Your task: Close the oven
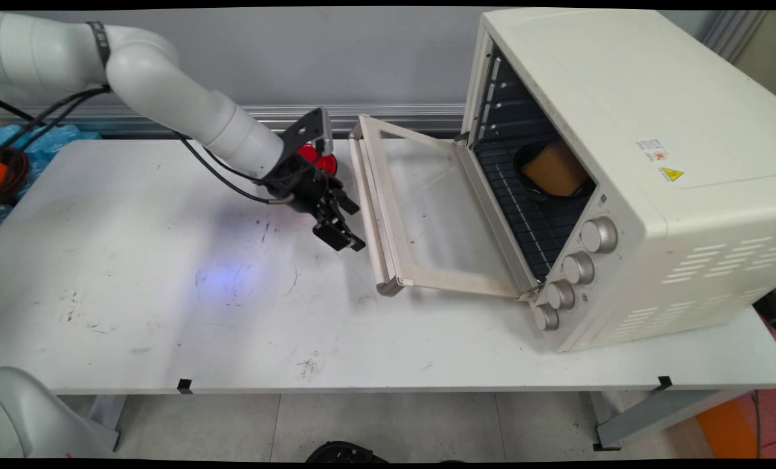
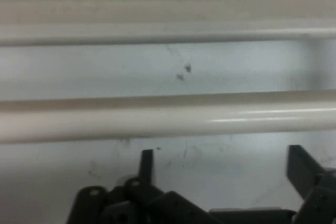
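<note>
Arm reaches in from upper left; black hand low over white counter, just beside handle of oven door, not clearly touching it, fingers apart w/ nothing between. Cream toaster oven sits at counter's right, door dropped fully open & lying flat toward the hand. Inside, on the wire rack: dark dish w/ a tan block in it. Four knobs down oven front. Red object partly hidden behind the wrist, near counter's back edge.
</note>
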Robot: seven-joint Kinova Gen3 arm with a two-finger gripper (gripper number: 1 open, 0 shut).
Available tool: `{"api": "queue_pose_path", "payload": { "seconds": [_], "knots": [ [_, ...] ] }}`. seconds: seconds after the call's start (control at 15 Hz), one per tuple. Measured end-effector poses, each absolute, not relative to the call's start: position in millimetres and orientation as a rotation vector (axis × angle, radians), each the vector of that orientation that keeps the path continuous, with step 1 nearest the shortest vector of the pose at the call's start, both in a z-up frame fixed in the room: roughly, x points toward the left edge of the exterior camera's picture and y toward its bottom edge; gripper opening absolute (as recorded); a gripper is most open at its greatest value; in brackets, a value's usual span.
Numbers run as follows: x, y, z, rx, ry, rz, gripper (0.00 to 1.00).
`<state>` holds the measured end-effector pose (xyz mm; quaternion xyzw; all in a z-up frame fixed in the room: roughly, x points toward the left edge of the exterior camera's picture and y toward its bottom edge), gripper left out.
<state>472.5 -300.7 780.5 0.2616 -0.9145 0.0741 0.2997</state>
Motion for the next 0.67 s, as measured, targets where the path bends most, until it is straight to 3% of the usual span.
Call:
{"api": "queue_pose_path", "payload": {
  "seconds": [0.07,0.67],
  "knots": [
    [470.1,-303.2,776.5,0.685,-2.43,0.204,0.0],
    [459.1,-318.1,753.6,0.634,-2.434,0.231,0.0]
  ]
}}
